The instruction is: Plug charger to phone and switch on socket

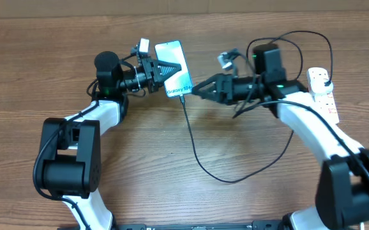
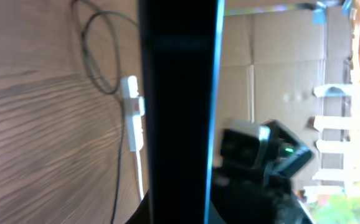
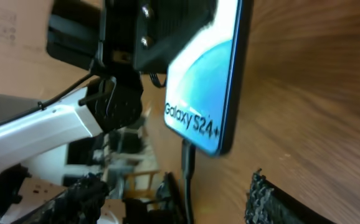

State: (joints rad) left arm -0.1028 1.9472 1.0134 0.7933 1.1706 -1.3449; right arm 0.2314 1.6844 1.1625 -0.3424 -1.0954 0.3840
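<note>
Left fingers [image 1: 166, 69] on one phone [image 1: 172, 51]

A makeshift robotics lab: robot arms [image 1: 318, 128] at a wood-grain table [image 1: 172, 198], cardboard panels [image 2: 279, 62] behind.

Notes on colour only. The phone [image 1: 173, 69]: I read the screen as bright cyan shading into deeper blue, with black lettering near its lower edge and a thin dark rim. The charger [image 1: 193, 144]: plain black along all I can see, no markings. The socket [image 1: 323, 92]: white body, red marks at the switches. The table [image 1: 172, 198]: mid-brown wood grain, long streaks running across my overhead view. The left arm [image 1: 69, 156] and right arm [image 1: 312, 124]: white links, black joints. I note one small green light [image 1: 278, 86] on the right arm. In my left wrist view, tan cardboard [image 2: 279, 62], unpatterned.
</note>
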